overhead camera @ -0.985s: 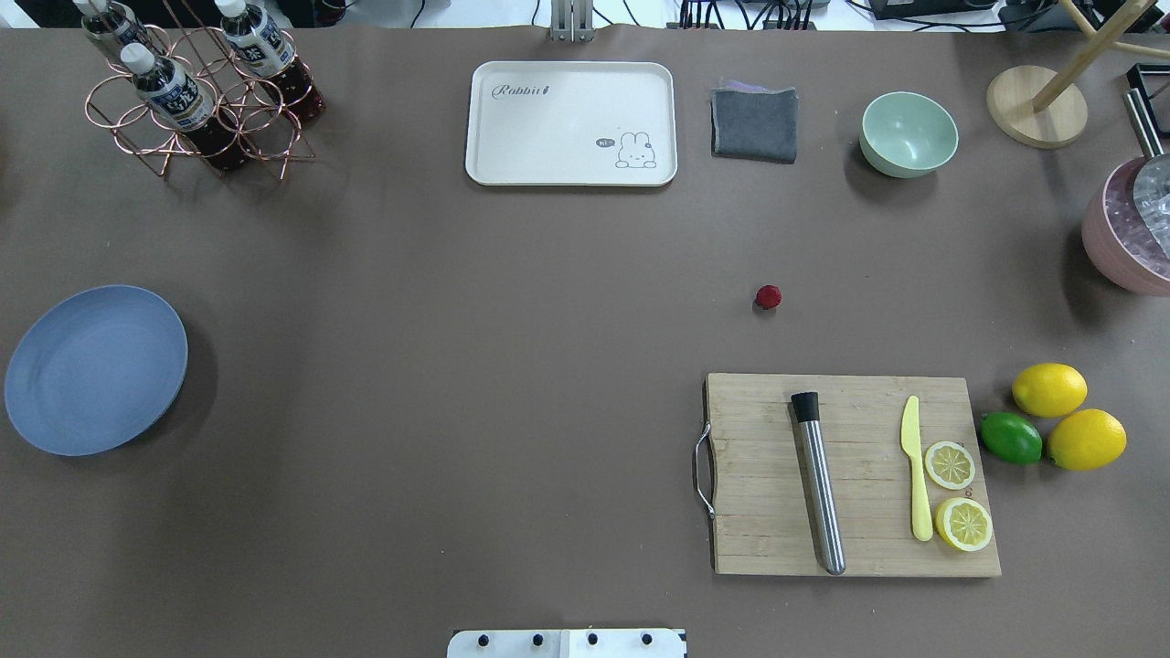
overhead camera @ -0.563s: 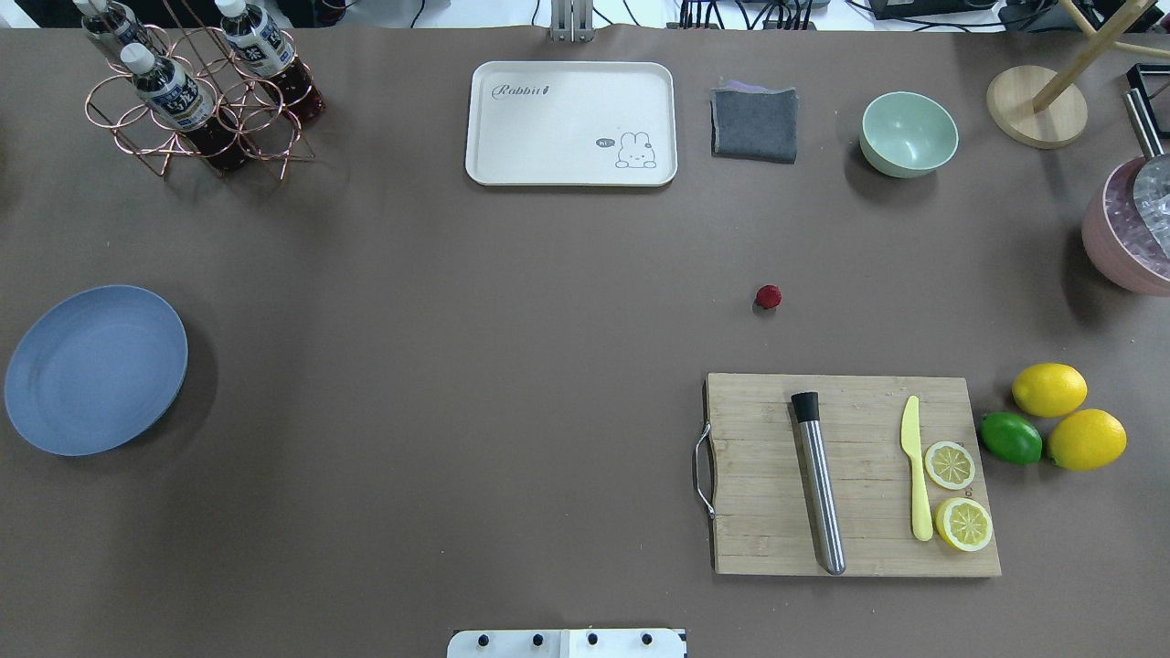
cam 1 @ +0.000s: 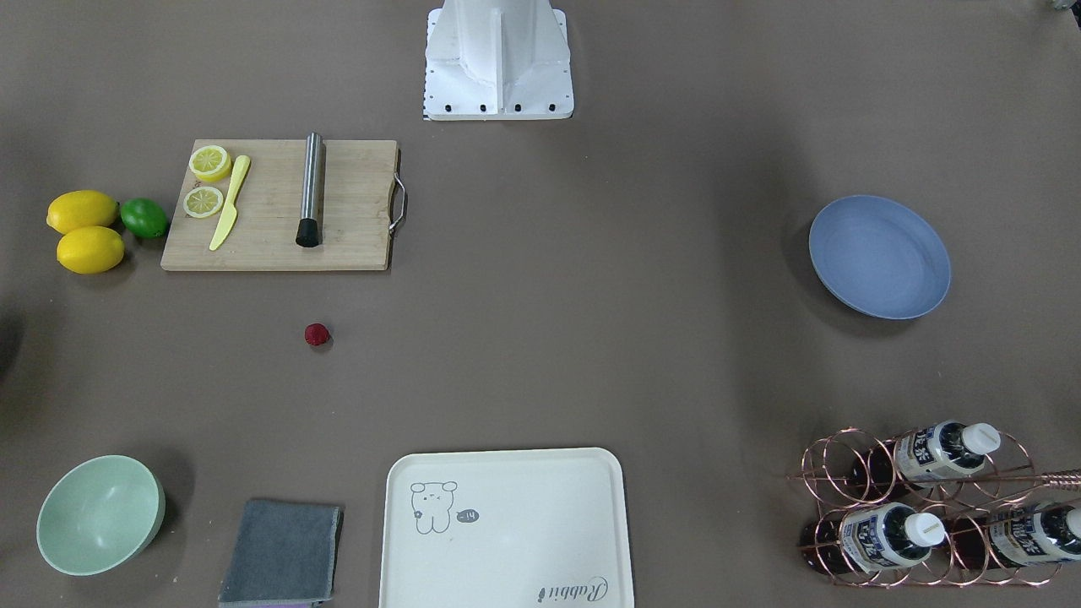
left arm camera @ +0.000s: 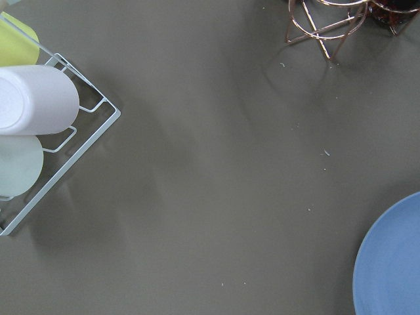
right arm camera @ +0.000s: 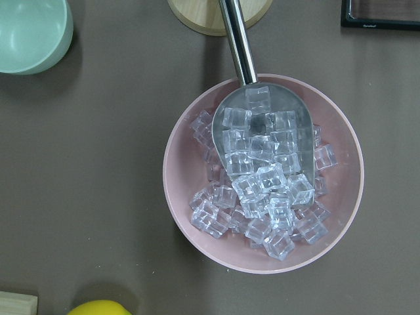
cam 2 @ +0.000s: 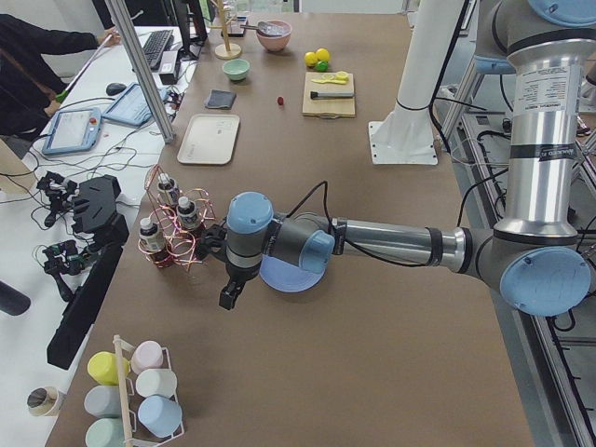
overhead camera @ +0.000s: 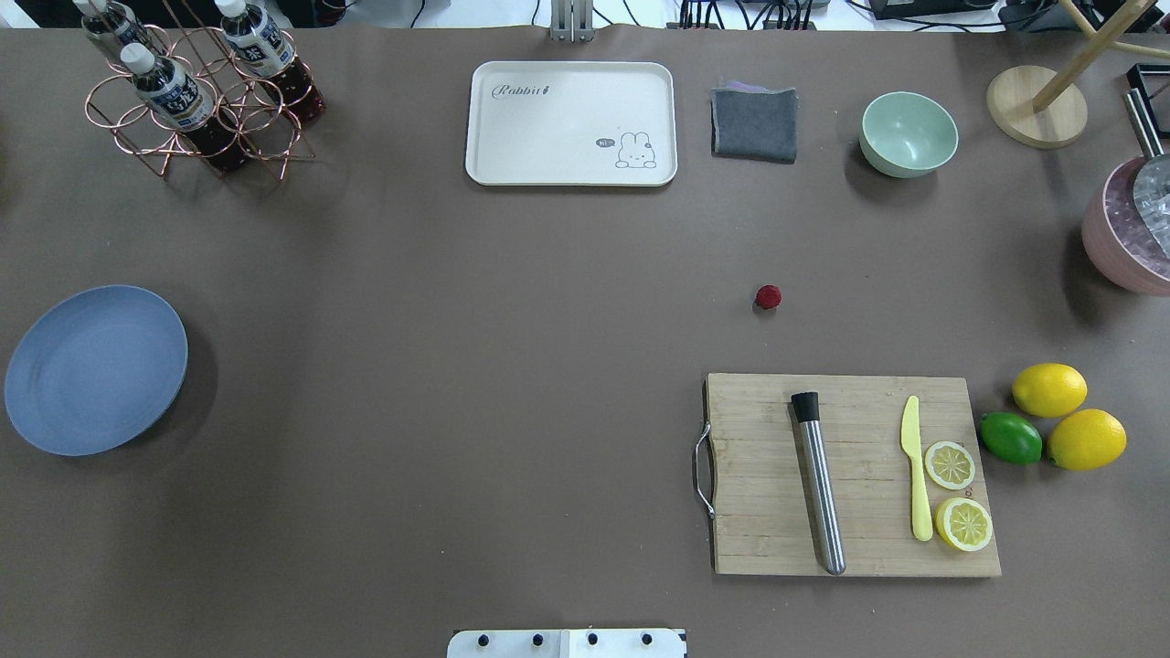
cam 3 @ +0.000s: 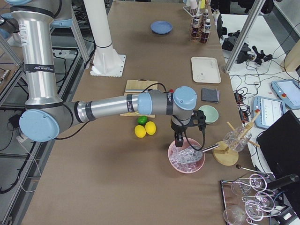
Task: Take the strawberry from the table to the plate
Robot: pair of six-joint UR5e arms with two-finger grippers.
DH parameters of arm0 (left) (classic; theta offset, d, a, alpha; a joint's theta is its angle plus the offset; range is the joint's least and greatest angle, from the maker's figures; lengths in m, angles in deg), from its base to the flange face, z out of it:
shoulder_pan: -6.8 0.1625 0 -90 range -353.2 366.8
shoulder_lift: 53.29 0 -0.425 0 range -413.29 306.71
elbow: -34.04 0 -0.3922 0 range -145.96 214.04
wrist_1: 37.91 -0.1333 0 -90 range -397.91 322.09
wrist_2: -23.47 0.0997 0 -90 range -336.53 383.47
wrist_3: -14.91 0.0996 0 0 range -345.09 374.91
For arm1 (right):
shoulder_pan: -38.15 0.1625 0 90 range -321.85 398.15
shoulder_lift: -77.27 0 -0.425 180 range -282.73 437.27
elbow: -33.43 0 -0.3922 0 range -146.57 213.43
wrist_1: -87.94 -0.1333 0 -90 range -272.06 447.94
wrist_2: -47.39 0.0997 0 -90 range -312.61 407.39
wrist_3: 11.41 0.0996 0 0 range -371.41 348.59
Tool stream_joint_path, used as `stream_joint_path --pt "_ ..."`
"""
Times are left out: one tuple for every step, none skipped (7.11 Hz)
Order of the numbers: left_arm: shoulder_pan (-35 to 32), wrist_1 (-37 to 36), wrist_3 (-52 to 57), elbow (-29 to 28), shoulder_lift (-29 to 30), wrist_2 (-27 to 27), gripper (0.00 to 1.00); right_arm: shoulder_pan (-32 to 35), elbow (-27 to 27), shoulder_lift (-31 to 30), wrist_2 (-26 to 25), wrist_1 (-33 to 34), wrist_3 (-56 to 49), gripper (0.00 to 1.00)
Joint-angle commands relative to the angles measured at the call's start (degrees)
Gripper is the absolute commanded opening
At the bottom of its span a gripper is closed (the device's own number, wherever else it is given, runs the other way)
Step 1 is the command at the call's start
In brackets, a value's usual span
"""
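Desk (overhead camera: 457,366): strawberry (overhead camera: 769,296) lies in the open for grasping, well apart from right fingers (cam 3: 178,139). Left fingers (cam 2: 229,298) hang near plate (overhead camera: 95,369). Cannot tell either's opening.

Nothing has visibly changed in the overhead view over the last second. The tiny dark-red bumpy strawberry (overhead camera: 768,296) lies on the same spot of the matte grey-brown bench (overhead camera: 457,366), and the round matte blue plate (overhead camera: 96,369) at far left has not shifted.

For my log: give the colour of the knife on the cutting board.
Knife: pale yellow, clearest in the overhead view.
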Motion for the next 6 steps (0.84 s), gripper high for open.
stream_joint_path --pt "0.0 0.05 0.0 0.0 -0.08 0.04 0.98 0.0 -0.21 0.04 0.0 0.0 0.09 1.0" --pt "0.0 -0.04 0.09 -0.26 0.01 0.48 0.98 0.0 -0.38 0.04 0.0 0.0 0.09 1.0" --pt "0.0 -0.04 0.0 -0.27 -0.08 0.48 0.98 0.0 -0.47 0.04 0.09 0.0 0.09 1.0" --pt "0.0 -0.04 0.0 -0.18 -0.08 0.48 0.98 -0.08 -0.3 0.04 0.0 0.0 0.09 1.0" --pt "0.0 -0.13 0.09 -0.35 -0.08 0.39 0.98 0.0 -0.47 0.12 0.0 0.0 0.09 1.0" --pt "0.0 -0.13 0.0 -0.53 0.01 0.48 0.98 0.0 -0.56 0.21 0.09 0.0 0.09 1.0"
